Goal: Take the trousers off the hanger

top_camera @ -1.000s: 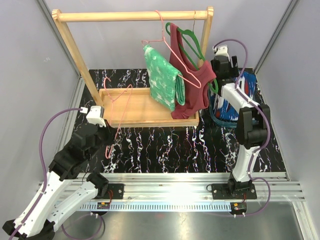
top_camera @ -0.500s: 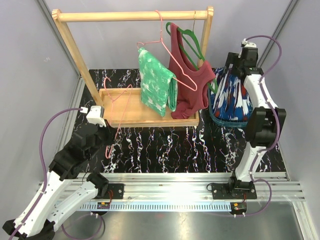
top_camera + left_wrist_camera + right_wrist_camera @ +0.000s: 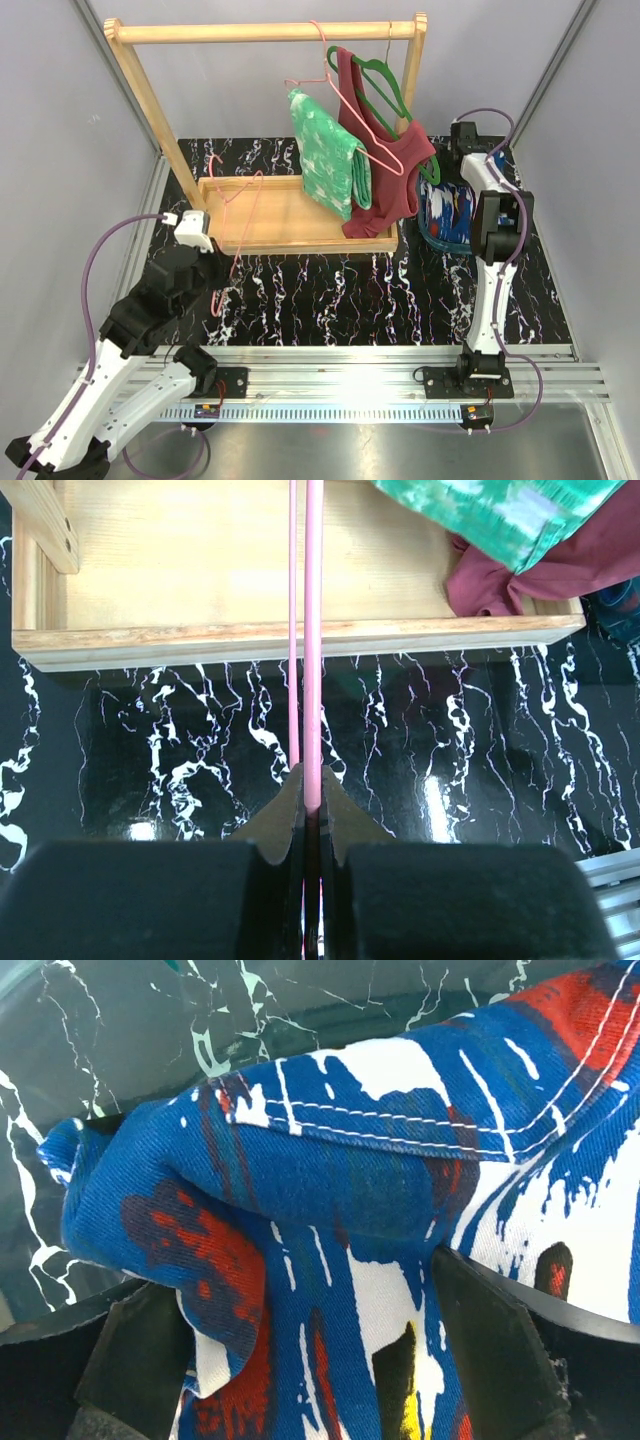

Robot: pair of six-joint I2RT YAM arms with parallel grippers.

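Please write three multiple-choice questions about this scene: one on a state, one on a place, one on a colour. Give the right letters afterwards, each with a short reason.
1. The green trousers are:
A. hanging from the rail
B. spread on the table
C. lying on the floor

2. Where are the blue trousers?
A. on the rail
B. on the table, right of the wooden rack
C. in the rack's tray

3. What colour is the empty hanger clamped by the left gripper?
A. green
B. white
C. pink

Answers:
1 A: they drape from a hanger hooked on the rail.
2 B: they lie beside the rack, between the right gripper's fingers.
3 C: pink wire runs out from the shut fingers.
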